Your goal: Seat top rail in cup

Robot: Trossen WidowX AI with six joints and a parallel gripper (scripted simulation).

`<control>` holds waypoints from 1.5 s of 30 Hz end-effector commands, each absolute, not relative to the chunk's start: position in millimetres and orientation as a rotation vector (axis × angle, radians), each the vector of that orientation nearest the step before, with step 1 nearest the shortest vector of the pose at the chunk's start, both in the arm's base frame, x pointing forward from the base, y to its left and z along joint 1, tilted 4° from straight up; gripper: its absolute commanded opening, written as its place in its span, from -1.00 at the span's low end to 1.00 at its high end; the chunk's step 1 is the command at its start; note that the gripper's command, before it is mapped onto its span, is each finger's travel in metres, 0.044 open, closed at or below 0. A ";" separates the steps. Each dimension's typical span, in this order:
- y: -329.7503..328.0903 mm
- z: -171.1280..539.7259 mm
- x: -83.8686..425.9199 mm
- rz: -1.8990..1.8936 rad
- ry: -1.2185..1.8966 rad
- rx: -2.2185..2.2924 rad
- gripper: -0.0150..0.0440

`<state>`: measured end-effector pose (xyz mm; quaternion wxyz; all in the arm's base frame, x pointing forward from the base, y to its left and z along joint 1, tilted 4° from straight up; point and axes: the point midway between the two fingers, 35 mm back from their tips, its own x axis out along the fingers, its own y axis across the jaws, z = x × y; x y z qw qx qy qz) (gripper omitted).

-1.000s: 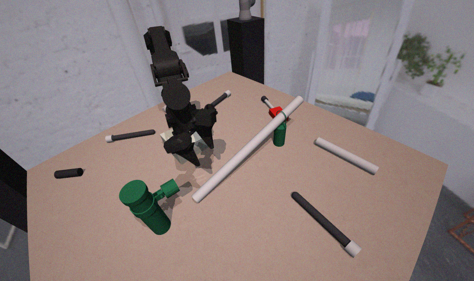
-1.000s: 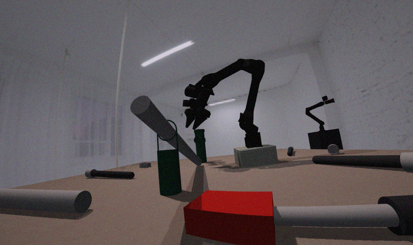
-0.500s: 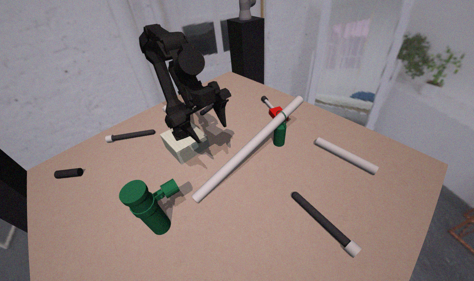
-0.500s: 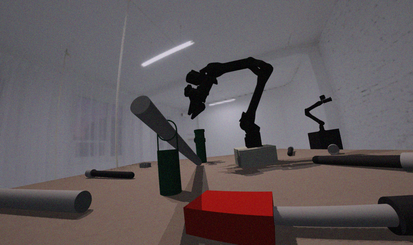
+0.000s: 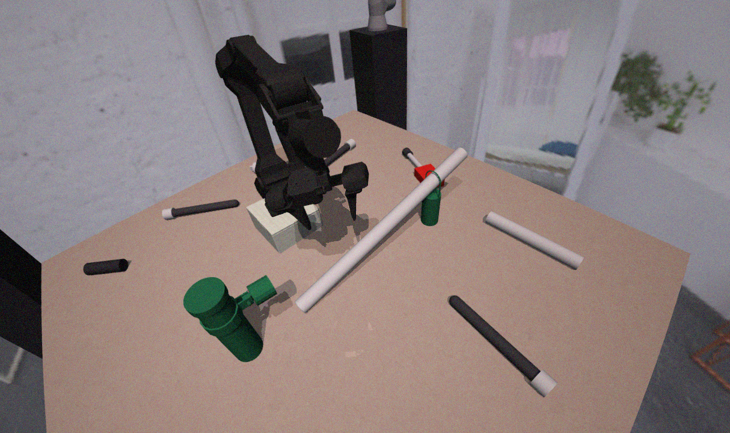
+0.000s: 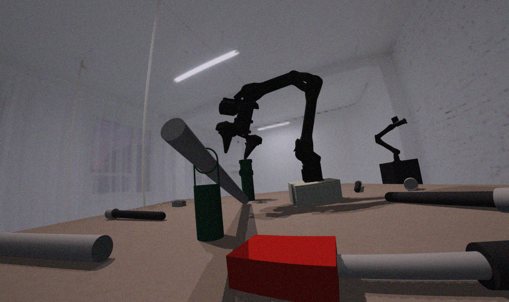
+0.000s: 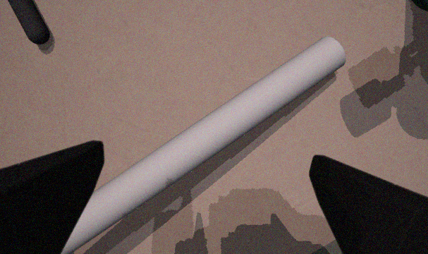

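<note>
Fence top rail, a long, smooth white cylinder (image 5: 380, 231) (image 6: 188, 148) (image 7: 214, 137), slopes down across the tabletop (image 5: 383, 387) (image 6: 154, 270) (image 7: 164, 70). Near its raised end it passes through the thin green wire loop (image 5: 439, 186) (image 6: 213, 150) above the small dark-green cylindrical post (image 5: 430, 210) (image 6: 208, 212). Its low end is outside the green rail-end cup (image 5: 261, 289), with a gap between them; whether that end touches the tabletop is unclear.

The cup projects from the green brace band (image 5: 222, 326) around the big green cylindrical post (image 5: 243, 339) (image 6: 247, 183), just below the wide, round green post cap (image 5: 205, 294). The big post stands upright.

The black gripper (image 5: 332, 224) (image 6: 235, 154) (image 7: 210, 159) hangs above the tabletop, its fingers pointing down and spread almost as wide as they go, with nothing between them. It is clear of the cup and the big post. Behind it, the arm stands on a pale rectangular block (image 5: 281, 231) (image 6: 316, 192). A bright red block (image 5: 426, 171) (image 6: 286, 251) lies near the small post, and a shorter white cylinder (image 5: 534, 240) (image 6: 42, 246) lies flat, apart from the rail.
</note>
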<state>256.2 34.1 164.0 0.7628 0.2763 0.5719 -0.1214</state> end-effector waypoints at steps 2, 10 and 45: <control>38.8 126.5 260.7 -0.808 1.313 1.043 1.00; 40.4 112.8 260.2 -1.040 1.287 1.186 1.00; 45.6 47.5 264.1 -1.040 1.287 1.187 1.00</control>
